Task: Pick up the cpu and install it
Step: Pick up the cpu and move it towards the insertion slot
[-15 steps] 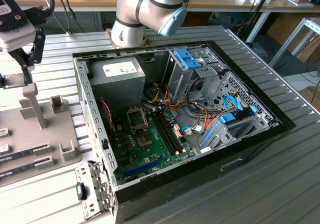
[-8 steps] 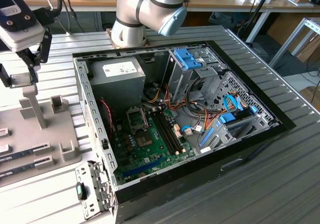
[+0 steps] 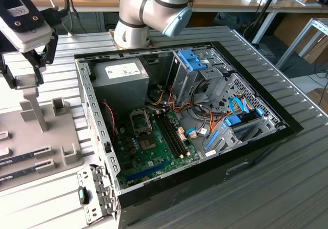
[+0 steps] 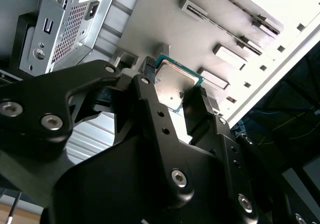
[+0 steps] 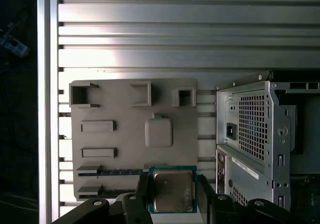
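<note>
Cpu (image 5: 173,190) tight in grip of pincer (image 5: 173,185)

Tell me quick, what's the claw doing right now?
Claw: closed on the small flat square silvery-grey chip with a thin green rim, gripped at two opposite edges.

The exterior view stands off my arm, looking down slantwise over the computer case (image 3: 84,90) and the grey tray (image 3: 56,142) at the exterior view's left. My first wrist view faces straight down on that tray; the second wrist view looks close along my gripper (image 4: 175,78). Both wrist views share tray, case rear and the cpu (image 5: 172,190)
</note>
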Controlling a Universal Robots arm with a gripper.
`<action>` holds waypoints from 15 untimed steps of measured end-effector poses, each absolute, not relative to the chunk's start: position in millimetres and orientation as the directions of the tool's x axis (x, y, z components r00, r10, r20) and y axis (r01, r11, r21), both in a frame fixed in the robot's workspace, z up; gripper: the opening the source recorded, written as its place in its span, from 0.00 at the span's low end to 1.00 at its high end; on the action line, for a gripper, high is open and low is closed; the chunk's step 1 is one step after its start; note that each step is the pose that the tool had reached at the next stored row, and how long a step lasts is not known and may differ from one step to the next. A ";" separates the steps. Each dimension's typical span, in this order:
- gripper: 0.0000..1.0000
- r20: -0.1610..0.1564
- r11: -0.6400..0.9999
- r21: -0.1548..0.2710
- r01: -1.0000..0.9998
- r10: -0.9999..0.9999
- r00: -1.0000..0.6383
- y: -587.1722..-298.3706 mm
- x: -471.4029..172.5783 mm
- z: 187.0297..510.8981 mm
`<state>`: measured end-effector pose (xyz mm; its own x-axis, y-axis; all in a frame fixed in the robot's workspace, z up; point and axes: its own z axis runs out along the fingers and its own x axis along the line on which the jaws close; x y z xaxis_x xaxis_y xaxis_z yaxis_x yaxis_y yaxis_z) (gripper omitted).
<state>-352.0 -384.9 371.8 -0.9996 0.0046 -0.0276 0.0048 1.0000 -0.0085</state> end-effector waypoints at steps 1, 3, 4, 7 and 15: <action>0.47 -0.028 1.000 -0.008 0.005 0.005 -1.000 -384.9 -350.8 371.7; 0.47 -0.028 1.000 -0.009 0.005 0.005 -1.000 -384.9 -349.6 371.6; 0.47 -0.028 1.000 -0.009 0.005 0.005 -1.000 -384.9 -348.4 371.6; 0.47 -0.028 1.000 -0.009 0.005 0.005 -1.000 -384.8 -345.6 371.4; 0.47 -0.028 1.000 -0.009 0.005 0.005 -1.000 -384.9 -340.6 371.0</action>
<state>-340.6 -384.9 371.0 -0.9996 0.0046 -0.0276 0.0048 1.0000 -0.0085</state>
